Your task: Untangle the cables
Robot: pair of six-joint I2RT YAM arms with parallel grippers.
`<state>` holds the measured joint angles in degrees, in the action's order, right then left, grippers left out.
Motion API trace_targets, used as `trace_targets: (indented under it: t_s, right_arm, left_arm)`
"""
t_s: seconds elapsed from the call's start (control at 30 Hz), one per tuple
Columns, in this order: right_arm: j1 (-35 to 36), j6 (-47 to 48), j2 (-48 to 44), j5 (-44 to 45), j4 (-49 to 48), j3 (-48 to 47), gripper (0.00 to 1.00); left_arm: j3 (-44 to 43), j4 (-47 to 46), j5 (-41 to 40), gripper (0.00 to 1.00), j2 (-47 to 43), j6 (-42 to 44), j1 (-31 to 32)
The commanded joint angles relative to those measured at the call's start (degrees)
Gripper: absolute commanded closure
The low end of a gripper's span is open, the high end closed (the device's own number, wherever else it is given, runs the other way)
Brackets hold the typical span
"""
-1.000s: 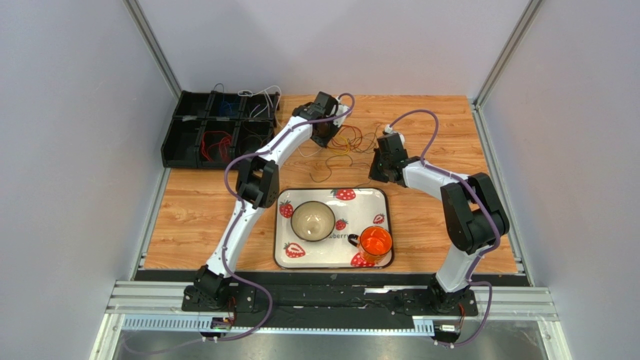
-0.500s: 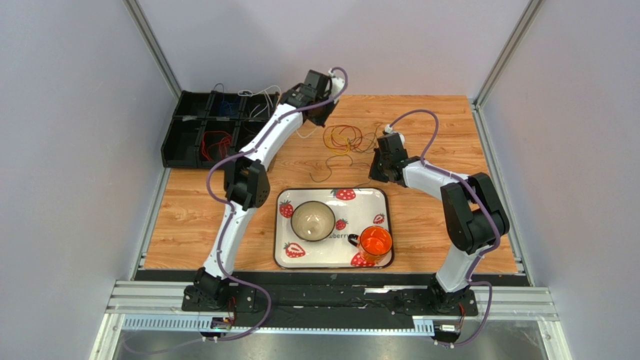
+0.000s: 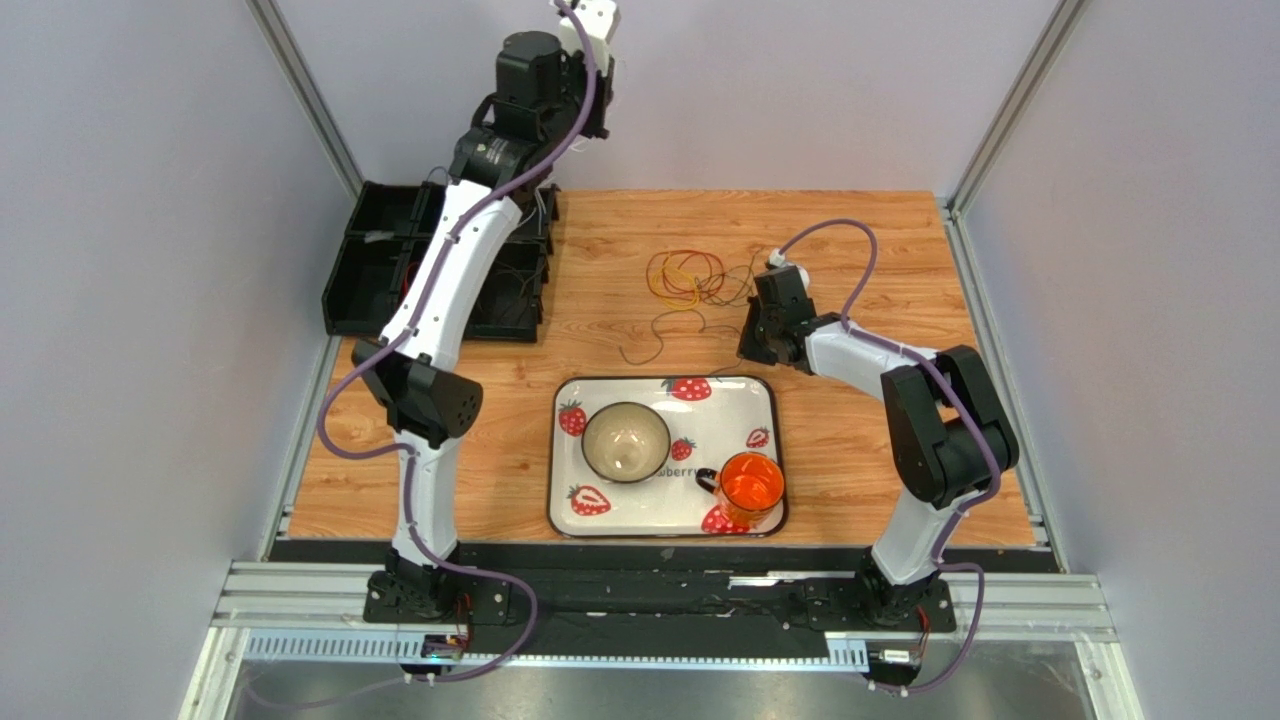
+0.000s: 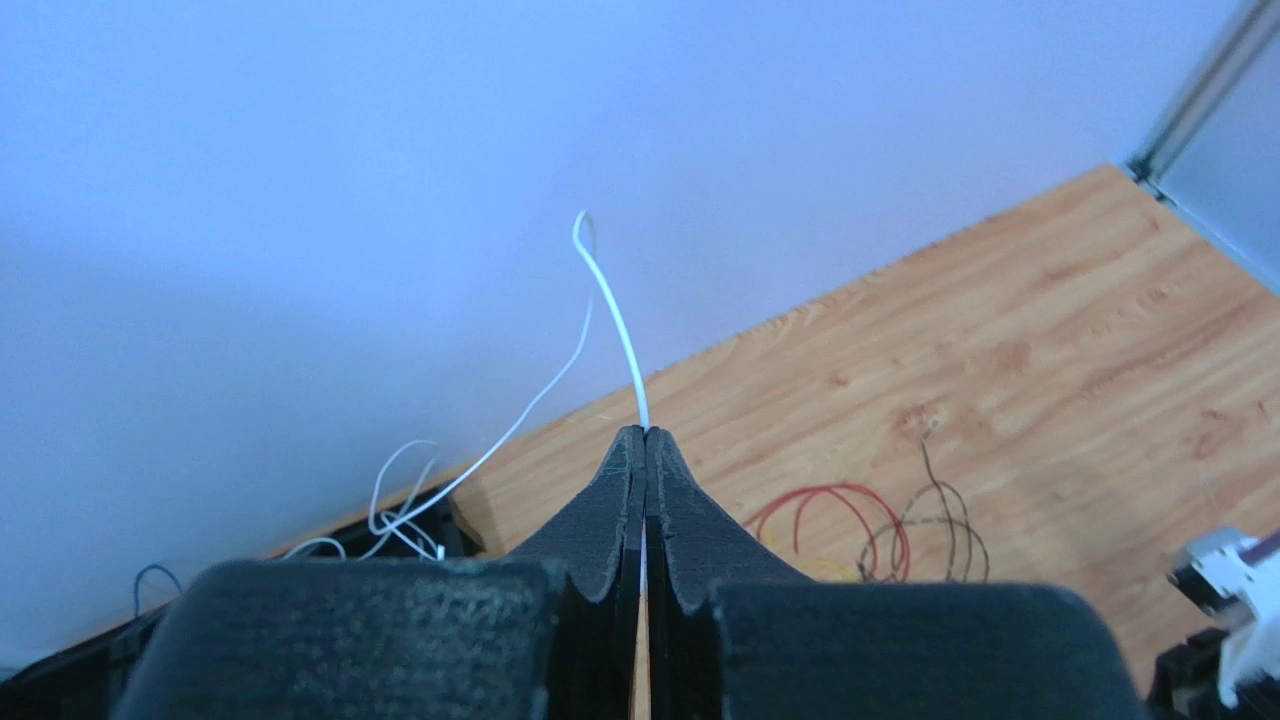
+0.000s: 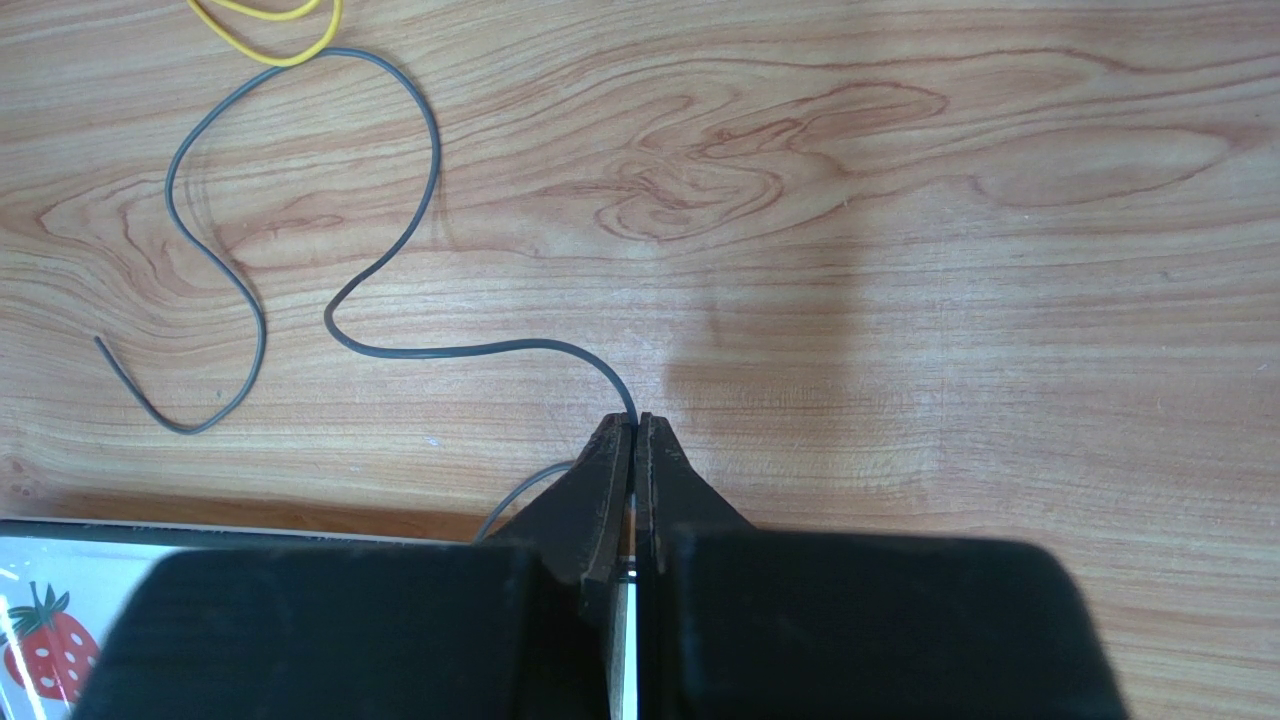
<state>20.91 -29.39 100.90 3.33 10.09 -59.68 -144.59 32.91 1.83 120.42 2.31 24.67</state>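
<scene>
My left arm (image 3: 451, 278) rising high above black bin (image 3: 358, 278); left jaws pinching white cable (image 4: 609, 308), lifting it clear. Right jaws clamping grey cable (image 5: 376, 255) on counter (image 3: 872, 240). Red-yellow tangle (image 3: 684, 278) remaining unsorted.

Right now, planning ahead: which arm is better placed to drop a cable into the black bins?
Probably left: left gripper pinches white cable by the black bins; right gripper grips grey cable.

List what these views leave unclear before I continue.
- Top view: left arm covers the black bins; contents hidden.
- Top view: cable tangle too thin to trace crossings.
- Right wrist view: grey cable vanishes under the right claw.
- Left wrist view: white cable tail too small.
</scene>
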Motion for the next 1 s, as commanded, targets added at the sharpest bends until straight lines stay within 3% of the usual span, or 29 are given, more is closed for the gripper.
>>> trace_targets:
  t_s: [0.0, 0.27, 0.5, 0.97]
  right_arm:
    - [-0.16, -0.67, -0.71, -0.08, -1.39, -1.23, 1.00]
    - [-0.16, -0.76, -0.62, -0.26, -1.30, -1.40, 1.00]
    - [-0.16, -0.58, -0.44, -0.26, -1.30, -1.49, 1.00]
    - [-0.16, -0.58, 0.00, -0.26, -0.86, -1.93, 1.00]
  left_arm:
    - [-1.22, -3.46, -1.47, 1.00, -2.47, -3.70, -3.39]
    - [1.15, -4.95, -1.74, 1.00, -2.47, -6.53, -8.84]
    - [9.06, -7.41, -6.13, 1.00, -3.00, -7.40, -11.65]
    - [11.35, -7.24, -2.26, 1.00, 4.03, -13.64, -14.82]
